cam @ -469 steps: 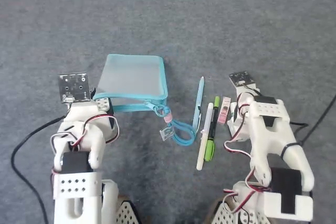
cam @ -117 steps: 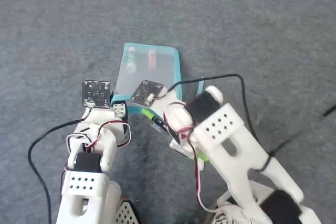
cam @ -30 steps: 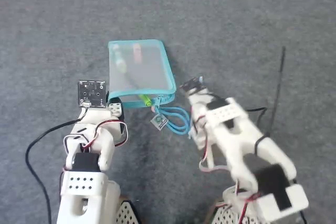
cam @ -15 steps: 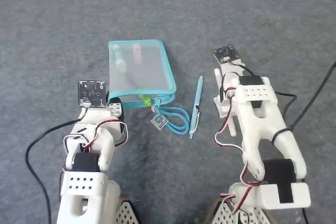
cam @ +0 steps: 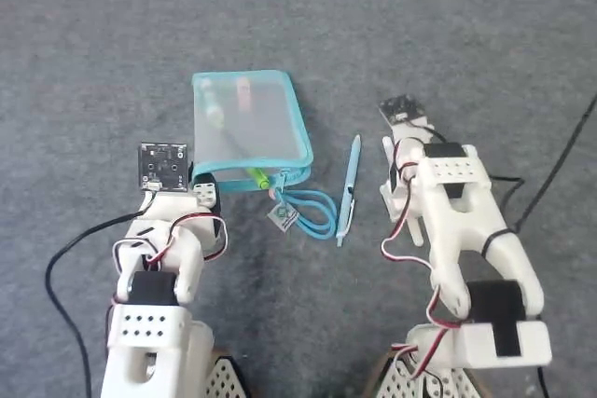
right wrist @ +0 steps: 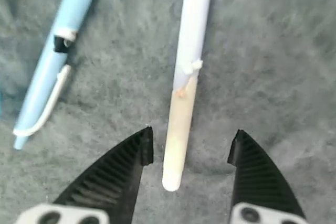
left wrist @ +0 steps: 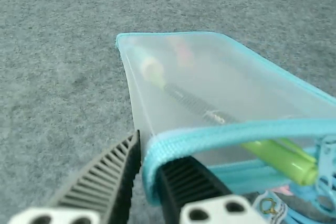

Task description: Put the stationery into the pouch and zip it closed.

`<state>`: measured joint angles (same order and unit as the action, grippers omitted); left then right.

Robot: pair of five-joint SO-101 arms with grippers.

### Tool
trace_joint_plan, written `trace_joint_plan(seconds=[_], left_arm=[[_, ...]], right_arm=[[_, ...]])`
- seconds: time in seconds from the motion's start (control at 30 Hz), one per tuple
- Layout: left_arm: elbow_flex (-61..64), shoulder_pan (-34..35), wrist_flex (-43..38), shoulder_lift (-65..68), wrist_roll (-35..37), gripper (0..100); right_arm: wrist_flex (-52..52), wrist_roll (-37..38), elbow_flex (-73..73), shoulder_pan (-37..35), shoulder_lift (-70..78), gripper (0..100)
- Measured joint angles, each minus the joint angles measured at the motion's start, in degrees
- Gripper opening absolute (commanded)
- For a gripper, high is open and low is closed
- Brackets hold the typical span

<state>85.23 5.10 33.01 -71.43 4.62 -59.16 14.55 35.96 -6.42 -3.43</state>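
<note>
Markings: a small tag [cam: 282,217] hangs at the zipper end of the pouch [cam: 250,128]; its print is too small to read.

Left gripper [left wrist: 148,150]: fingers clamped on the pouch's teal rim at the corner of the open mouth. Through the clear wall of the pouch a green highlighter [left wrist: 283,156] and a pink item [cam: 243,95] are visible; the highlighter's end protrudes from the mouth.

Right gripper [right wrist: 191,145]: fingers spread apart, one on each side of a white pen [right wrist: 186,77], not touching it. A blue pen [cam: 349,188] lies beside the pouch, just past the teal strap loop [cam: 317,212]; the white pen lies on the blue pen's side away from the pouch.

Change: one second ago the right arm was already past the blue pen, near where it is now. It still stands past that pen from the pouch. The pouch, its contents and the left gripper are unchanged.
</note>
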Motion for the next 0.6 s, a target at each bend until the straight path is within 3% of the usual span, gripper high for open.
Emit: trace_joint_plan(seconds=[0.13, 0.3, 0.6], left_arm=[[0.0, 0.0, 0.0, 0.0, 0.0, 1], [0.0, 0.0, 0.0, 0.0, 0.0, 1], [0.0, 0.0, 0.0, 0.0, 0.0, 1]], right_arm=[[1.0, 0.0, 0.3, 0.0, 5.6, 18.7], [-0.2, 0.0, -3.2, 1.1, 9.2, 0.4], [-5.3, 0.0, -5.7, 4.1, 9.9, 0.8]])
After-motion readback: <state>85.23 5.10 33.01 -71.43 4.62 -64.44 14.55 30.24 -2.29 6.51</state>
